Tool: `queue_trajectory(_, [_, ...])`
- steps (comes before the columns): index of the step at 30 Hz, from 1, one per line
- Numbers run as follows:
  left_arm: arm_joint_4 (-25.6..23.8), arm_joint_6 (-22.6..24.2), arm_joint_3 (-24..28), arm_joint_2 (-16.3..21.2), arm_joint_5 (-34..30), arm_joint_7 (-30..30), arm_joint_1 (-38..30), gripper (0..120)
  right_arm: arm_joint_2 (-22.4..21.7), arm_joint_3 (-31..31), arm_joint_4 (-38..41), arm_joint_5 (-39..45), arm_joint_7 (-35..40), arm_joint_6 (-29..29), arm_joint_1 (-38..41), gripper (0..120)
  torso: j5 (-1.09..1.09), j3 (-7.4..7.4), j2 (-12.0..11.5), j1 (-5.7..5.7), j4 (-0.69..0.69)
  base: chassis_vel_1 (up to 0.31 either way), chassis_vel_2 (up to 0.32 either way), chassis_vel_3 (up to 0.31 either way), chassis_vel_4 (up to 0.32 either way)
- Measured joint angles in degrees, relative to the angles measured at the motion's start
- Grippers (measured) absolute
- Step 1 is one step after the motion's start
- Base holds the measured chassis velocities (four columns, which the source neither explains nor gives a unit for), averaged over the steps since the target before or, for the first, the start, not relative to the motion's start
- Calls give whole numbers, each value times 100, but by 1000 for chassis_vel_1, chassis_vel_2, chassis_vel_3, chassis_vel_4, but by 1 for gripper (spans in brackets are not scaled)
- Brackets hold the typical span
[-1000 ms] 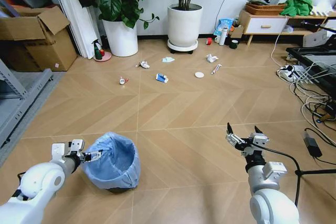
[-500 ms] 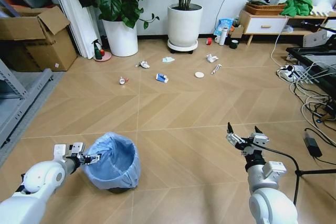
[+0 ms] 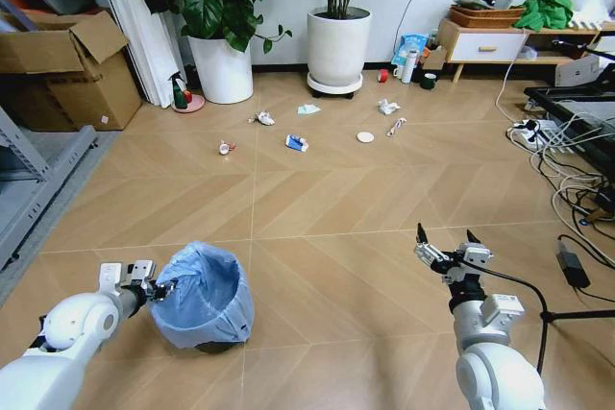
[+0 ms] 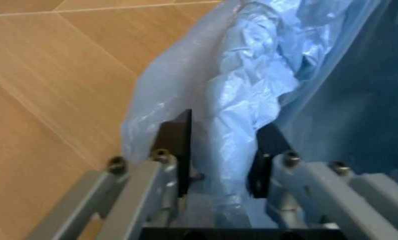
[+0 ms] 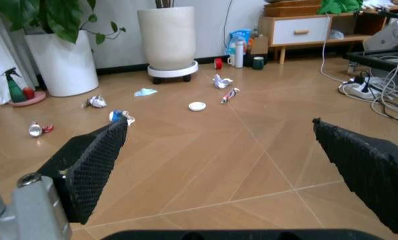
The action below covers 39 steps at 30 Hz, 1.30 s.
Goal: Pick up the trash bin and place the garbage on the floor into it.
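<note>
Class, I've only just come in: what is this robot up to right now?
The left gripper has its jaws on either side of the bagged rim of the trash bin, which sits on the floor. The right gripper hangs open over bare boards. The garbage lies scattered farther off, near the plant pots.

The dark body of the trash bin [image 3: 204, 295] is almost wholly covered by its light-blue bag in the head view; only a dark sliver is seen at the base. In the left wrist view the bin's rim is hidden under bunched plastic between the pads [image 4: 177, 150] of the left gripper [image 4: 218, 165], so whether the rim itself is pinched cannot be told. The garbage [image 3: 297, 143] is too small in the head view for any print to be read. The pads [image 5: 95, 160] of the right gripper [image 5: 252, 170] are well inside the picture in the head view.
</note>
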Motion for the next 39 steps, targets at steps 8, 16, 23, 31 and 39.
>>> queue_trajectory(8, [-168,1,-41,-13,-104,-110,35,2,12,-6,-9,-5,0,3,3,100,0,0,0,0,0,0,0,0,0])
queue_trajectory(16, [-796,2,-389,-178,-688,-562,268,2,-3,40,61,60,82,-145,27,100,1,0,0,0,1,0,0,0,0])
queue_trajectory(23, [-1698,1,-712,-487,-1306,-1684,618,2,-65,160,146,179,144,-260,124,100,2,0,0,0,0,0,0,0,0])
queue_trajectory(31, [-2490,-213,-1050,-1042,-796,-2339,1072,2,-139,241,229,135,248,-478,155,100,2,0,0,0,0,0,0,0,0])
queue_trajectory(39, [-2810,-281,-1335,-1238,-575,-2361,1443,2,-103,194,231,19,218,-454,141,100,2,0,0,-1,1,0,0,0,0])
